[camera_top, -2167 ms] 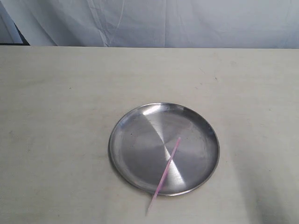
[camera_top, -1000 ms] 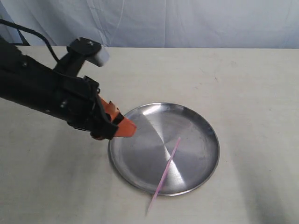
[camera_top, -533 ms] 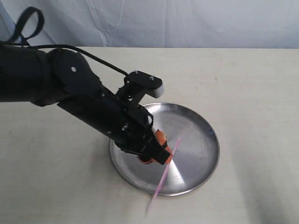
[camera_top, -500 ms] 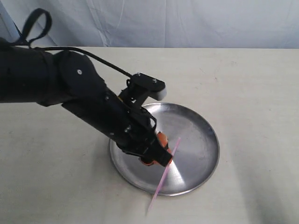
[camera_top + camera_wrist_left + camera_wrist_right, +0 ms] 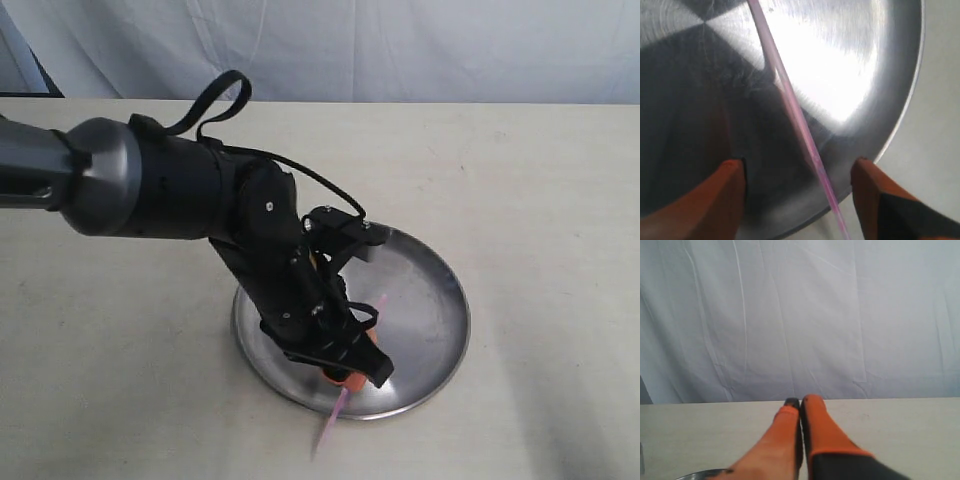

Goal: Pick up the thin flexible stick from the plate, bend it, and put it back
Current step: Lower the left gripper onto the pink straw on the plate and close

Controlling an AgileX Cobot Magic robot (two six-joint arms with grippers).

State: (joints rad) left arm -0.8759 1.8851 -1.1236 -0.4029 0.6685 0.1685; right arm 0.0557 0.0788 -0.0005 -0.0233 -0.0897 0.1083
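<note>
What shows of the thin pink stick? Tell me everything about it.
The thin flexible stick is a very slim, pale pink, straw-like rod, plastic by its look, and straight. It lies slanted on the plate, one end near the plate's middle, the other poking out past the rim over the table. The left gripper is open and straddles it near the rim; neither finger touches it.

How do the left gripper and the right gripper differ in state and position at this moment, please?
The left gripper is open, its fingers either side of the thin flexible stick; the right gripper is shut and holds nothing. The left gripper hangs low over the plate; the right gripper is away from it, pointing across the table toward the white cloth. Both have orange fingers.
</note>
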